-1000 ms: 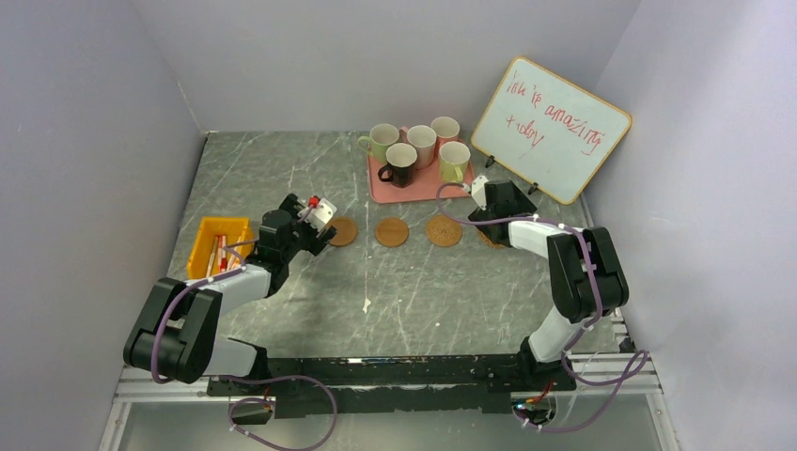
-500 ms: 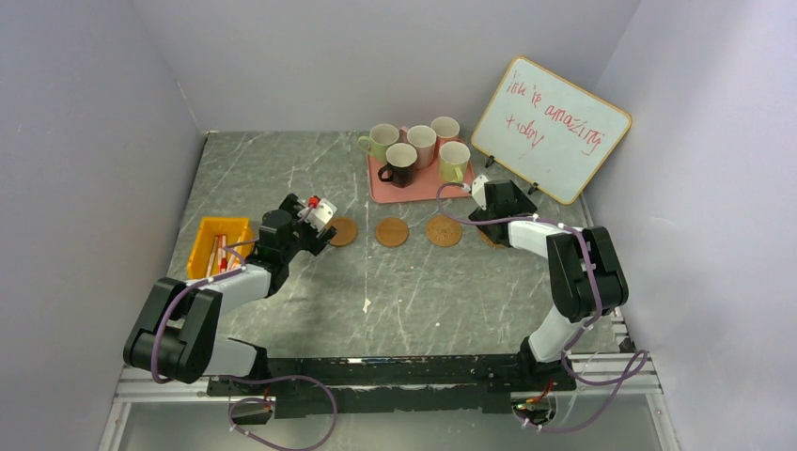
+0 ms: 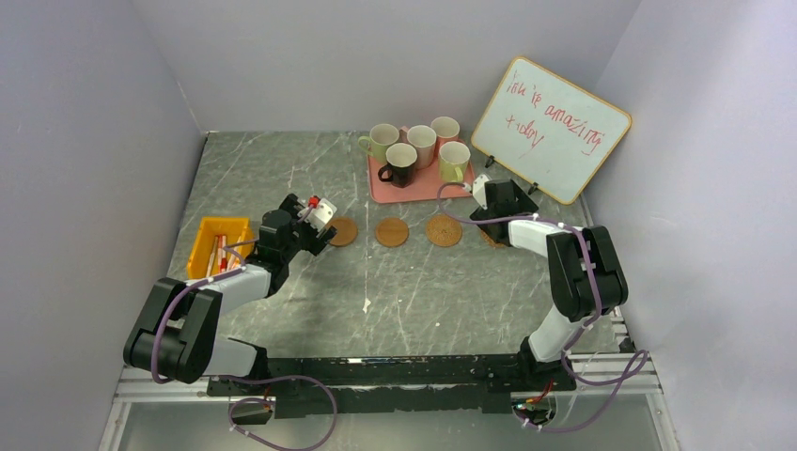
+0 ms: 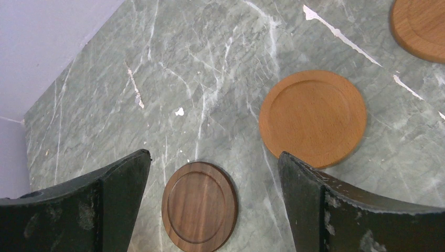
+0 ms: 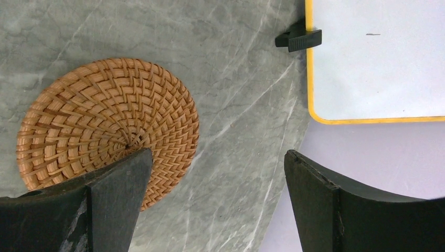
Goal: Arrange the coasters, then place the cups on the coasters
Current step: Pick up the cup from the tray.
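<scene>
Coasters (image 3: 392,231) look laid in a row. Left gripper (image 4: 212,163) is spread, empty, over the walnut coaster (image 4: 199,210). Right gripper (image 5: 218,157) is likewise wide over the woven coaster (image 5: 107,126). We count five mugs (image 3: 421,146) waiting on the pink tray (image 3: 414,194), none placed yet.

The left arm (image 3: 202,310) and right arm (image 3: 575,272) both have black joints and pale grey-white link shells, with a lilac cable (image 3: 156,329) looped along each. The left gripper (image 4: 212,157) and right gripper (image 5: 218,153) have matte black, wedge-shaped fingers (image 4: 336,215), scuffed with pale specks.
</scene>
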Robot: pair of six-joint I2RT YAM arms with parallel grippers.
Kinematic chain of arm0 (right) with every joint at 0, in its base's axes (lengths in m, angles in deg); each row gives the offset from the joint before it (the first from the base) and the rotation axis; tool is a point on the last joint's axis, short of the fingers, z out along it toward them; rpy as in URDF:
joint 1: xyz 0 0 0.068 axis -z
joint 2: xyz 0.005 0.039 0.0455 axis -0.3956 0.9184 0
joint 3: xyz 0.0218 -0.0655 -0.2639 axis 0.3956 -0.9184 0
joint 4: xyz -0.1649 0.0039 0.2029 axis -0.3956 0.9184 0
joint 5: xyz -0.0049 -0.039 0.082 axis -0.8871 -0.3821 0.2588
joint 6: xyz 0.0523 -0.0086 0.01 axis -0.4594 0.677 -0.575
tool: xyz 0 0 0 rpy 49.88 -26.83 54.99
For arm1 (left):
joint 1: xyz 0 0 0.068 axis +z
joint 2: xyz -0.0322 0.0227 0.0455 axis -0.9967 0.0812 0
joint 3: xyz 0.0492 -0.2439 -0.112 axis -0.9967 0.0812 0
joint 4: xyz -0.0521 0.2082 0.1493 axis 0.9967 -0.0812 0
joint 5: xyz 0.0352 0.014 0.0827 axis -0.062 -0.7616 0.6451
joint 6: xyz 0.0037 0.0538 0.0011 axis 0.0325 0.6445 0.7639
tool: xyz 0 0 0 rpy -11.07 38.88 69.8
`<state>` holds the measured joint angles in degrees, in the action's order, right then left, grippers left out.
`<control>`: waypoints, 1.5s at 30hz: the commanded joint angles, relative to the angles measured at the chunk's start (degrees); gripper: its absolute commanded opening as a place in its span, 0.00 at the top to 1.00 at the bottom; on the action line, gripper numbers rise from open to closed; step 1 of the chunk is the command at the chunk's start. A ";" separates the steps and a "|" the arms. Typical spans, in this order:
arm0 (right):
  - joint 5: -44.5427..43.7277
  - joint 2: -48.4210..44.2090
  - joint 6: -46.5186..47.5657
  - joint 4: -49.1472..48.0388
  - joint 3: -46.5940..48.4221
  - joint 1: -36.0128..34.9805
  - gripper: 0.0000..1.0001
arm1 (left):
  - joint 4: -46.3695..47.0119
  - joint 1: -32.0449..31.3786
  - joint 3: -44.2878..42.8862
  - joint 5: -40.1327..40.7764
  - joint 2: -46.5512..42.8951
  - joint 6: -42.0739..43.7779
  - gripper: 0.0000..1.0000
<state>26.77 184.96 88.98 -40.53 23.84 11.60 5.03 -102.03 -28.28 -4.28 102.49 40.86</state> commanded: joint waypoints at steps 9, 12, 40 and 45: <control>1.08 0.44 -2.97 4.96 10.21 -0.12 0.00 | 2.46 0.20 -0.24 0.42 -0.32 0.01 0.04; 1.02 -0.79 -3.03 7.08 12.87 -0.66 0.00 | 2.66 0.17 -0.20 0.29 -0.20 -0.06 0.04; 14.36 -4.12 -24.76 11.17 27.50 -11.46 0.00 | 2.43 0.22 -0.18 -0.74 -1.55 0.48 0.04; 14.94 -5.30 -25.78 9.53 25.09 -9.74 0.00 | -6.92 -0.12 -9.91 -5.86 -0.88 1.43 0.04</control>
<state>40.93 182.44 65.36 -25.08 50.00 0.23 3.45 -102.03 -29.35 -5.15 102.55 41.08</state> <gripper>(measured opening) 0.997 0.966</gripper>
